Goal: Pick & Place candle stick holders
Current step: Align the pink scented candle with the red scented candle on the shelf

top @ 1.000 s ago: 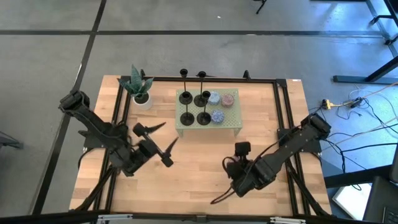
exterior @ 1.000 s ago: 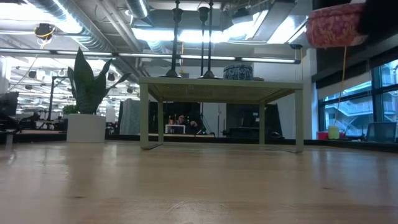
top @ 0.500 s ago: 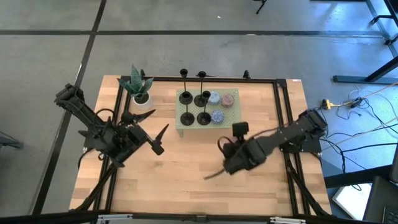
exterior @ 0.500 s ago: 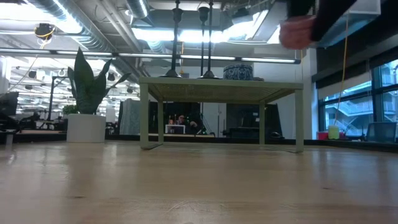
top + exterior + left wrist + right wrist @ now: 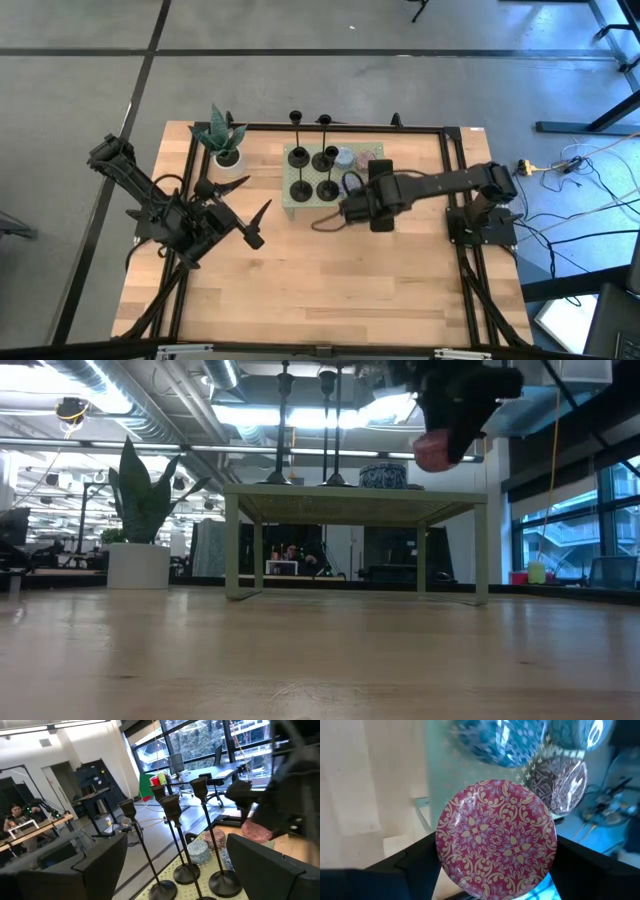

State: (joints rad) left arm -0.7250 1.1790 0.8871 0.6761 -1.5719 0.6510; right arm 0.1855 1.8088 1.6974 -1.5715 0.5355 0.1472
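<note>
Leftward, the left gripper (image 5: 252, 215) is waiting open-fingered near the wooden table's (image 5: 300, 290) left edge. Centrally, four matte-black candle stick holders (image 5: 312, 172) are standing upright on the pale green perforated stand (image 5: 372, 203), untouched. Rightward, the right gripper (image 5: 352, 208) is clamping a round pink floral-patterned puck (image 5: 496, 839) above the stand's front edge, seemingly for placing.

My two arms are dark, near-black, built of blocky jointed segments. In the high view my left arm (image 5: 165, 205) fills the left of the frame, ending in a tool (image 5: 255, 225) with two thin pointed black fingers. My right arm (image 5: 450, 185) runs across the right of the frame as a slim dark link, with a boxy wrist block and a loose dark cable looping off it. My right tool (image 5: 490, 870) shows flat, matte-black angular fingers along the frame's bottom.
</note>
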